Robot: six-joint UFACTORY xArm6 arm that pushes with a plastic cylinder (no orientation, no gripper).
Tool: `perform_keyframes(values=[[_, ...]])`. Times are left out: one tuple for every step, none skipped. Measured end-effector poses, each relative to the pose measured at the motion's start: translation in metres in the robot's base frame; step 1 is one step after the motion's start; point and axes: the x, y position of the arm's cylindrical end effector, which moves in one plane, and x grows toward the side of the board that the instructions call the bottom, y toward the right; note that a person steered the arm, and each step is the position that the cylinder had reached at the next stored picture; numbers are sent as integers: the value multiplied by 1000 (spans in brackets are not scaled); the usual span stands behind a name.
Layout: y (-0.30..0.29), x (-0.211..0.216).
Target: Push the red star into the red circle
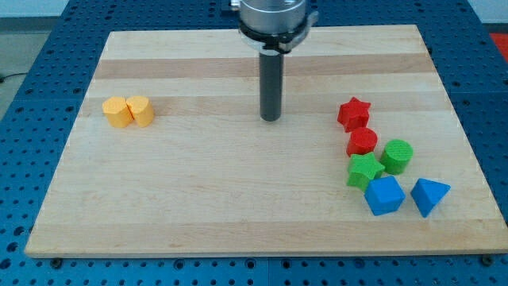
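Blue blocks [385, 195] sit nearest; beyond, light, stiff red star [354, 113] touches red circle [362, 141]. My tip [271, 119], holding nothing, should push its top side.

The rod is held upright, hanging straight down from a round silver and black mount that is cut off by the view's top edge. My tip [271, 119] is set down on the wooden board [198, 199], above the board's middle and slightly toward the view's right. No tilt can be seen in the rod.
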Motion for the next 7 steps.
perform_keyframes(values=[[-14, -10], [-19, -52], [-51, -89], [-92, -111], [-107, -132], [-110, -150], [-114, -164]])
